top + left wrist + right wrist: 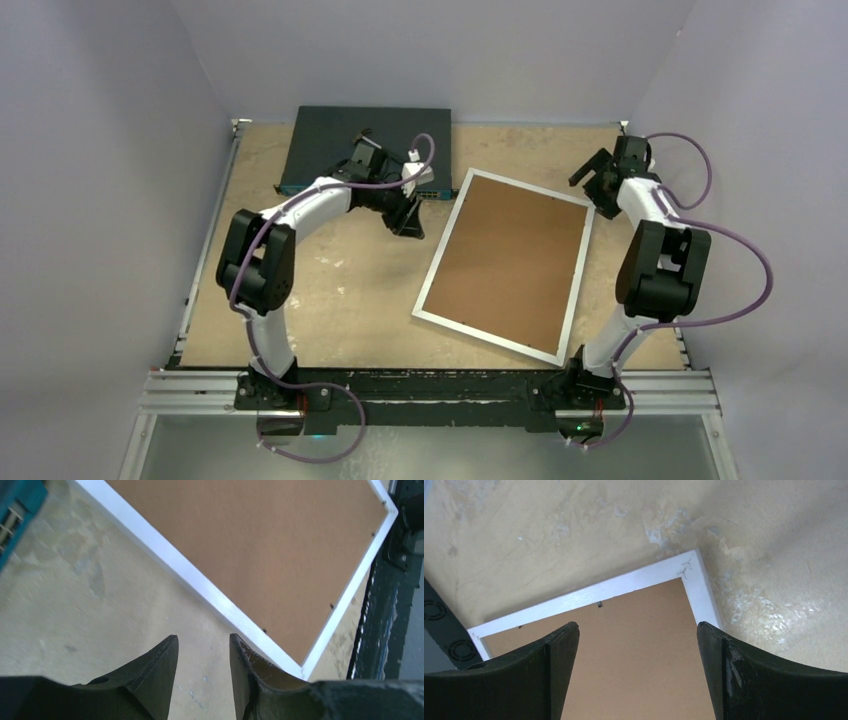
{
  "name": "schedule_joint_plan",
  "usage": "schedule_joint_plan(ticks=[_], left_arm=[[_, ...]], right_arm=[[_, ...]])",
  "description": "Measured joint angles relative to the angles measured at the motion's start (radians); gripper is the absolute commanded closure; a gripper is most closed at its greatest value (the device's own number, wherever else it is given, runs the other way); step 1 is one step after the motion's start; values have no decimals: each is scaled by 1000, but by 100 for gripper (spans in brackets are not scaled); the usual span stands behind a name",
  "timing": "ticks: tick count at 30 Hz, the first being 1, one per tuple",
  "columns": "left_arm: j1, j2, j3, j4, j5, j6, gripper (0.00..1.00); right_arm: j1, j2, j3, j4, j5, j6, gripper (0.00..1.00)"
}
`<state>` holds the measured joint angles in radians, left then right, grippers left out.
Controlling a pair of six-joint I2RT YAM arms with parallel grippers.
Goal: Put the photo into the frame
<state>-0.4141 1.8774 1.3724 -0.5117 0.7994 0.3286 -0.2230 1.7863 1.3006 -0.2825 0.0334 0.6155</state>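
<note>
The frame lies flat on the table right of centre. Its thin white border surrounds a plain brown backing board that fills it. The photo is not visible in any view. My left gripper hovers over bare table just left of the frame's left edge. In the left wrist view the left gripper is open and holds nothing, with the white border running just beyond its right finger. My right gripper hangs at the frame's far right corner. The right gripper is wide open over the board, empty.
A dark flat network switch box sits at the back left, right behind the left wrist; its teal edge shows in the left wrist view. Grey walls close in the table on three sides. The black base rail runs along the near edge.
</note>
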Motion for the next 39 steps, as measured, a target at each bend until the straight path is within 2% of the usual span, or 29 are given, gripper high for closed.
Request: schedule_joint_plan(ticks=[5,11,19,25,31,36,39], left_arm=[[-18,93,77,89,5,-85,65],[-32,220,72,134,4,-154,72],[-40,236,69,180,38,-193,72],[-49,236,68,204,42,-203,80],[-60,246,58,211,35,-196,83],[-60,247,57,212,39,-194,83],[-60,247,57,213,40,-194,80]], right_arm=[[0,-1,-2,13,-53,-20,13],[-5,-1,-79,33,-92,-33,15],[-28,-10,-129,59,-113,-37,16],[-39,-23,-146,68,-123,-41,16],[-42,-22,-148,77,-145,-43,18],[-42,-22,-151,84,-160,-49,18],[-42,-22,-153,88,-161,-51,18]])
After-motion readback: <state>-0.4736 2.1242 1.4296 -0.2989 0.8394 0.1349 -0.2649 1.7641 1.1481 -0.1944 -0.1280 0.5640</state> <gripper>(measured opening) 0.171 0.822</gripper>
